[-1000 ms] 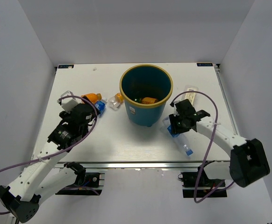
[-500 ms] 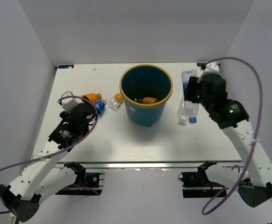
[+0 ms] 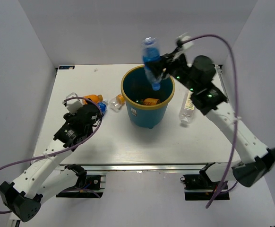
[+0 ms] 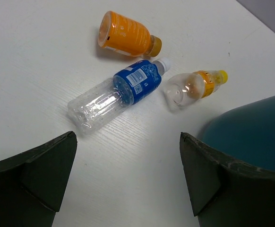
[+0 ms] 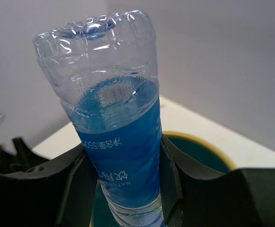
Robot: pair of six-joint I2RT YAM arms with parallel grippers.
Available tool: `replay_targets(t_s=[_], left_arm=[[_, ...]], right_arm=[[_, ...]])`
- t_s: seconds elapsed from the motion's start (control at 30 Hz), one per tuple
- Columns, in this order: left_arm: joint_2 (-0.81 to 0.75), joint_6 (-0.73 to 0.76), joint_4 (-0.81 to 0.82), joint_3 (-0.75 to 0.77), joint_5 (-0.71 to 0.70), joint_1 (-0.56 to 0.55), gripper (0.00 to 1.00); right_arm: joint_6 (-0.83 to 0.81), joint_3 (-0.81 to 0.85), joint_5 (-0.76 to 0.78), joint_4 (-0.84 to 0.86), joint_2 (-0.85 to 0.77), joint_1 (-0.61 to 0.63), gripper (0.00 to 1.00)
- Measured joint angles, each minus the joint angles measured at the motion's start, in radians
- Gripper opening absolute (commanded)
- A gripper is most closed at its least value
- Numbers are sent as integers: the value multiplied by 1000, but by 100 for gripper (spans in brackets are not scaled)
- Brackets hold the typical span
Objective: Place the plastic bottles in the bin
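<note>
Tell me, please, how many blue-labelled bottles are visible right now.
2: a held bottle in the right tool above the bin, and a lying bottle on the table left of it. Others may be hidden inside the bin.

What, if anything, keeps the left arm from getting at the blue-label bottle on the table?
Likely nothing, so yes: the left gripper hangs open just short of the blue-label bottle, which lies flat with nothing on it. The orange bottle and small clear bottle lie by its cap.
</note>
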Motion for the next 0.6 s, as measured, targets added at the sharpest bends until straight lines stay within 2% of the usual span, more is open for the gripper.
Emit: replay_targets(t_s=[0.07,0.17,0.2,0.23,0.4,0.6], left_arm=[[19,7,11,-6,7,0,98],[58,17,27,-7,11,0,98],[75,25,30,-6,12,0,98],[94,33,31,-5,13,2,98],[223,116,34,94,68,65,98],[284,300,145,132,235,186,98]], right_arm=[[-23,-15,-18,25,64,54,47],[-44,-77,-14,40,103,106,60],[-49,-105,-4,46,100,113,77],[-51,-135,10,58,91,114,88],[-58,-183,54,64,28,105,89],[-74,-65,146,-25,-10,105,89]])
